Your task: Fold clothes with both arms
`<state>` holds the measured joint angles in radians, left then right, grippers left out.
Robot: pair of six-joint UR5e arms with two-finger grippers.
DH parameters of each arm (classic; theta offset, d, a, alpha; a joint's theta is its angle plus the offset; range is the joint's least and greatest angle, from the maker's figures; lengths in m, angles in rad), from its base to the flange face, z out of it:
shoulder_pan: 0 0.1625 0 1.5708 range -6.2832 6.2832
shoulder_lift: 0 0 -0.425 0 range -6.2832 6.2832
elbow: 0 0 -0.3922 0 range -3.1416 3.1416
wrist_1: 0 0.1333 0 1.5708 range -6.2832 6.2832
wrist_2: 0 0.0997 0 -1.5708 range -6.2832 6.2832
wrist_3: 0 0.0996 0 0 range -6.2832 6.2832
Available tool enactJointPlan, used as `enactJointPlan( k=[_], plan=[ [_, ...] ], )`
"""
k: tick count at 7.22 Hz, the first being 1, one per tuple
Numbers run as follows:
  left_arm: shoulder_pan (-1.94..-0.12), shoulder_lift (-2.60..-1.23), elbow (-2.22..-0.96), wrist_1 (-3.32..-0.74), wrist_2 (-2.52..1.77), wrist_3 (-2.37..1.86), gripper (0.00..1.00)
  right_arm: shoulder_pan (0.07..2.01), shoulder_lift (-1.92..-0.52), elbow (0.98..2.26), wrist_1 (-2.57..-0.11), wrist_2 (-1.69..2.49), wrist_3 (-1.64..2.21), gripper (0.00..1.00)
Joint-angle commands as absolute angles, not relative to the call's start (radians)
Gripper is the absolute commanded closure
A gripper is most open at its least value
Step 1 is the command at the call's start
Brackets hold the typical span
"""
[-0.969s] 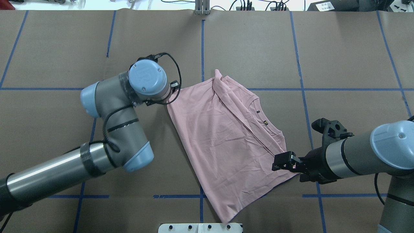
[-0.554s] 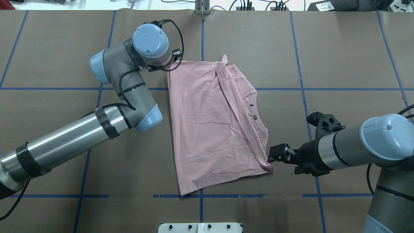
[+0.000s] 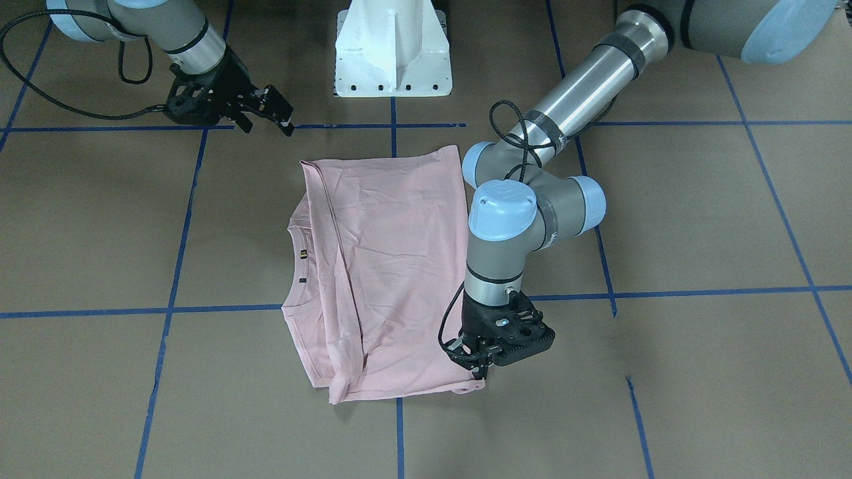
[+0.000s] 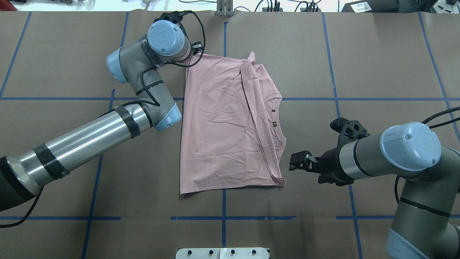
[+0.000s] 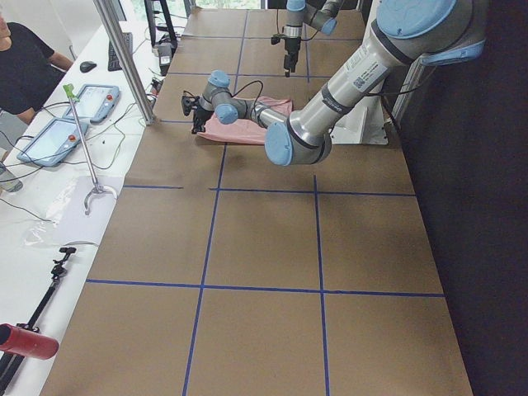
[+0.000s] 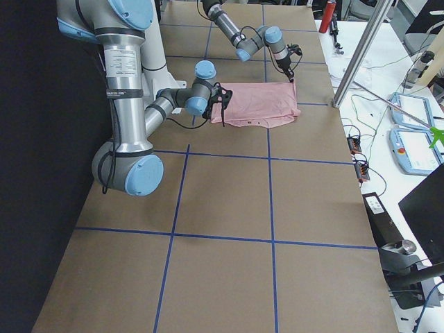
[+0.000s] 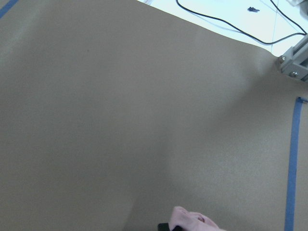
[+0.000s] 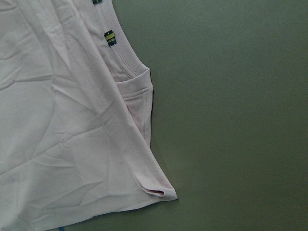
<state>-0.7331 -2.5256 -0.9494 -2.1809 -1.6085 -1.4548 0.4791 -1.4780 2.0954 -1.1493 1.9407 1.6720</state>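
Note:
The pale pink T-shirt (image 4: 222, 126) lies folded lengthwise and flat on the brown table, its ribbed collar (image 4: 278, 122) with two small tags facing my right arm. My left gripper (image 3: 475, 367) is shut on the shirt's far corner at table level; the left wrist view shows a bit of pink cloth (image 7: 192, 222) at its bottom edge. My right gripper (image 4: 293, 165) is open and holds nothing, a short gap from the shirt's near right corner (image 4: 282, 182). The right wrist view looks down on that corner (image 8: 161, 190). The printed picture is hidden.
The white pedestal (image 3: 393, 53) stands at the robot's side of the table. Blue tape lines (image 4: 334, 99) grid the brown paper. A metal post (image 4: 224, 9) and cables sit at the far edge. A person (image 5: 25, 66) and tablets (image 5: 91, 103) are at a side bench.
My left gripper pulled the shirt's corner toward the far edge, swinging the shirt straight. My right gripper stayed open and now sits apart from the near right corner.

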Motion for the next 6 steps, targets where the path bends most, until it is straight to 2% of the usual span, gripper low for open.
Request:
enactJointPlan(
  k=[1,2,3,5,6],
  plan=[
    [-0.735,-2.53,-0.925,-2.203,-1.605,-1.407,0.01,0.489,-1.471,2.094,-1.15,1.939,1.672,0.0],
    [-0.739,-2.519,-0.978,-2.175,-1.621,-1.408,0.0,0.498,-1.471,2.092,-1.157,1.939,1.671,0.0],
    [-0.739,-2.457,-1.134,-2.067,-1.688,-1.413,0.0,0.508,-1.473,2.092,-1.16,1.939,1.671,0.0],
    [-0.689,-2.25,-1.549,-1.862,-1.768,-1.529,0.0,0.525,-1.474,2.085,-1.161,1.937,1.661,0.0],
    [-0.628,-2.162,-1.689,-1.823,-1.769,-1.633,0.0,0.525,-1.474,2.083,-1.161,1.937,1.661,0.0]
  ],
)
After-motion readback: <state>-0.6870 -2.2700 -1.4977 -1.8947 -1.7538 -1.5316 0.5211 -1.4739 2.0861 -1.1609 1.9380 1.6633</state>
